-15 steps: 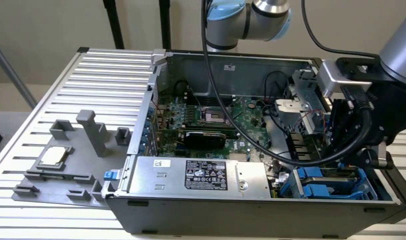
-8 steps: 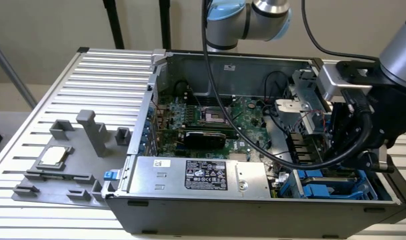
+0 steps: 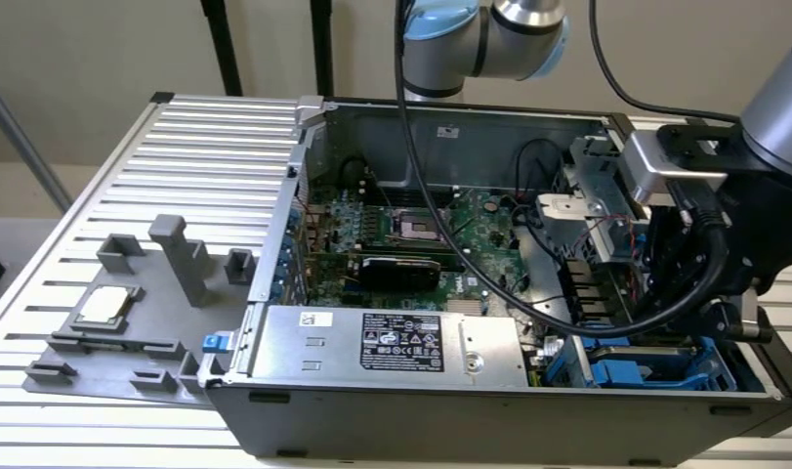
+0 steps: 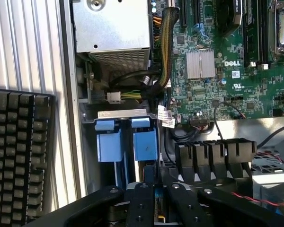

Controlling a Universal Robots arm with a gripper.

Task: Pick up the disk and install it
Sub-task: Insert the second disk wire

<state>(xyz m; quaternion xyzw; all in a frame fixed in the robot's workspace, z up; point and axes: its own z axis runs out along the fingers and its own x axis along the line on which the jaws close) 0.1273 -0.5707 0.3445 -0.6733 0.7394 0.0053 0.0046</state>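
My gripper (image 4: 156,185) points down into the open computer case (image 3: 500,410), at the corner on the exterior view's right. Its black fingers (image 4: 141,196) stand almost together. Pinched between them is a thin blue-edged piece seen edge-on, which I take to be the disk (image 4: 156,204); most of it is hidden by the fingers. Just beyond the fingertips stand two blue plastic drive carriers (image 4: 144,142) in the drive bay (image 3: 637,373). The arm (image 3: 773,107) comes in from the exterior view's right, with a black cable looped below it.
A large silver box with a black label (image 3: 396,342) lies along the case's front wall. The green motherboard (image 4: 227,71) covers the case floor. Black connectors (image 4: 213,153) and cable bundles crowd beside the bay. On a grey fixture (image 3: 122,342) outside the case lies a small square chip (image 3: 105,305).
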